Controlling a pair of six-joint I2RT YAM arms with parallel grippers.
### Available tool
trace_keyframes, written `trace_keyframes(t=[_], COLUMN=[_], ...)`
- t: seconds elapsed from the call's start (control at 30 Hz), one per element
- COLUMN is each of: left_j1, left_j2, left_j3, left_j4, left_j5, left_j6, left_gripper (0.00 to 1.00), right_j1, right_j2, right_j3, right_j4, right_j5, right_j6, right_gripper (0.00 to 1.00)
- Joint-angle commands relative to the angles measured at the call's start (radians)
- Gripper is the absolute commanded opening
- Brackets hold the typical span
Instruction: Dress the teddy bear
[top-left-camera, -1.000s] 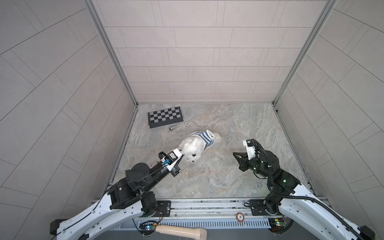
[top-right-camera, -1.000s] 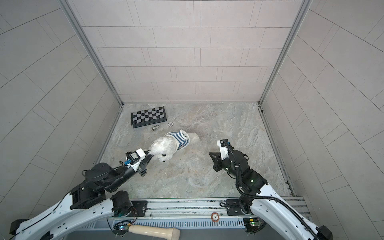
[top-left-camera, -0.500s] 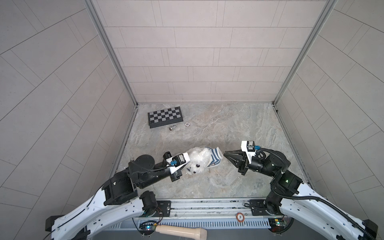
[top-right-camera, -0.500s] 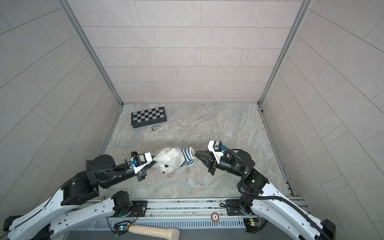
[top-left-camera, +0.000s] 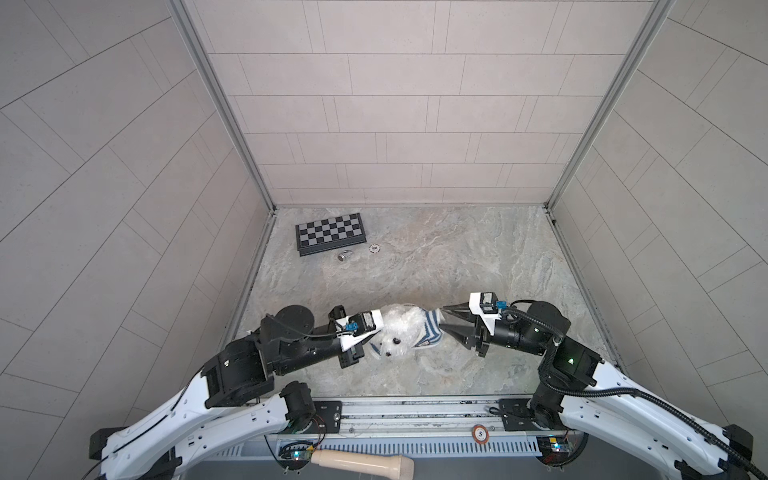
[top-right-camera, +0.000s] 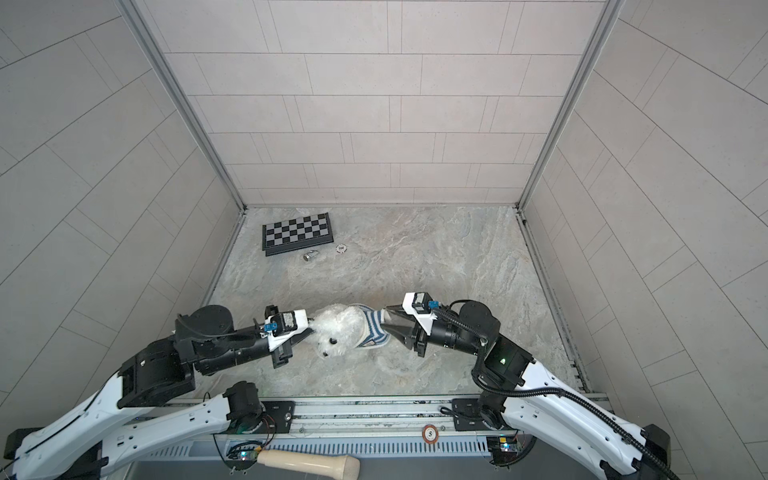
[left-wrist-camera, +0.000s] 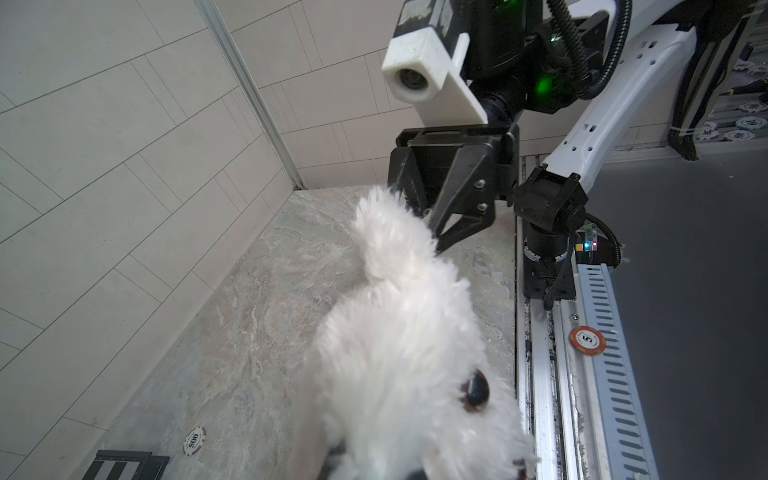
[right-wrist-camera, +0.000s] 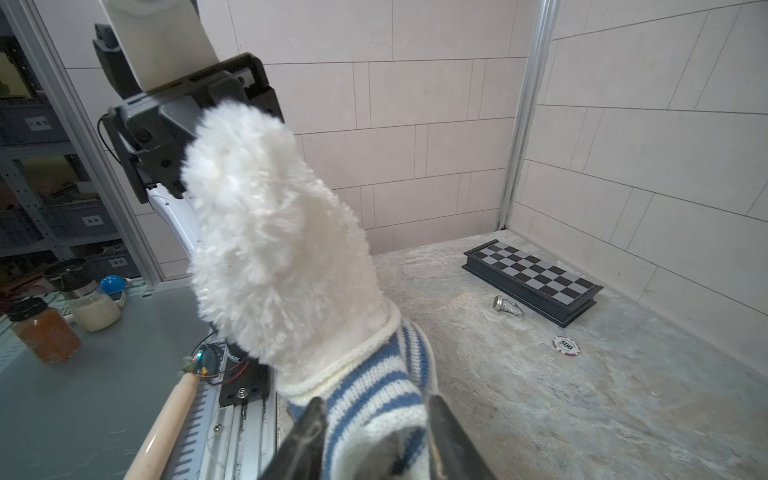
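Near the front middle of the table (top-left-camera: 457, 257), both top views show us the teddy bear (top-left-camera: 399, 328) (top-right-camera: 336, 328) stretched between the arms, head to the left and its striped shirt (top-left-camera: 428, 332) to the right. The left gripper (top-left-camera: 376, 332) is closed against the head with its tips lost in fur, so we judge that it pinches the bear there. The right gripper (top-left-camera: 441, 318) stands with its jaws apart at the shirt's right end.

From the left wrist we see only fluffy head and one dark eye, and beyond them the right gripper (left-wrist-camera: 417, 220) spread wide.

From the right wrist we see the fingers (right-wrist-camera: 309, 432) straddling the shirt (right-wrist-camera: 374, 374) hem; we cannot tell whether they press it.

We judge the bear light, squashy and slippery-furred, and the knit stretchy. We would pinch the hem's thick edge, and stuffing rather than loose fur.
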Motion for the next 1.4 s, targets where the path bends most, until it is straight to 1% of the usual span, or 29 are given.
trace_keyframes(t=[0.0,0.13,0.2,0.27,0.43,0.5,0.6,0.7,0.8,0.87,0.97,1.03,1.13,1.2,1.27,1.37], left_j1=[0.002,0.001,0.003,0.002,0.002,0.002,0.003,0.003,0.003,0.003,0.003,0.002,0.002,0.003,0.002,0.003], left_j2=[0.033,0.088,0.102,0.110,0.102,0.114,0.144,0.166,0.192,0.198,0.200,0.205,0.217,0.222,0.226,0.221], left_j3=[0.060,0.127,0.157,0.179,0.204,0.228,0.260,0.258,0.268,0.273,0.275,0.277,0.284,0.285,0.285,0.276], left_j4=[0.022,-0.066,-0.101,-0.135,-0.133,-0.141,-0.162,-0.132,-0.132,-0.139,-0.138,-0.130,-0.120,-0.103,-0.087,-0.066], left_j5=[0.018,0.058,0.059,0.071,0.146,0.171,0.201,0.239,0.246,0.234,0.235,0.246,0.253,0.250,0.263,0.281], left_j6=[-0.053,-0.098,-0.122,-0.135,-0.175,-0.186,-0.203,-0.231,-0.244,-0.244,-0.242,-0.244,-0.244,-0.254,-0.265,-0.273], left_gripper=[0.00,0.00,0.00,0.00,0.00,0.00,0.00,0.00,0.00,0.00,0.00,0.00,0.00,0.00,0.00,0.00], right_j1=[0.079,0.131,0.151,0.165,0.193,0.205,0.228,0.254,0.285,0.299,0.304,0.304,0.304,0.304,0.304,0.304], right_j2=[-0.031,0.007,0.030,0.058,0.134,0.155,0.170,0.203,0.217,0.207,0.193,0.214,0.267,0.305,0.339,0.350], right_j3=[0.017,0.011,0.015,0.028,0.064,0.084,0.085,0.116,0.119,0.110,0.098,0.103,0.105,0.105,0.123,0.123], right_j4=[-0.065,-0.038,-0.022,-0.012,0.011,-0.001,0.044,0.076,0.079,0.085,0.109,0.119,0.153,0.188,0.169,0.184], right_j5=[0.043,0.034,0.018,0.015,0.019,0.041,0.064,0.079,0.168,0.205,0.205,0.196,0.169,0.160,0.149,0.143], right_j6=[-0.101,-0.132,-0.149,-0.163,-0.209,-0.238,-0.255,-0.272,-0.314,-0.339,-0.339,-0.336,-0.334,-0.324,-0.330,-0.324], right_gripper=[0.55,0.59,0.64,0.68,0.74,0.76,0.78,0.79,0.79,0.79,0.80,0.80,0.80,0.78,0.70,0.52])
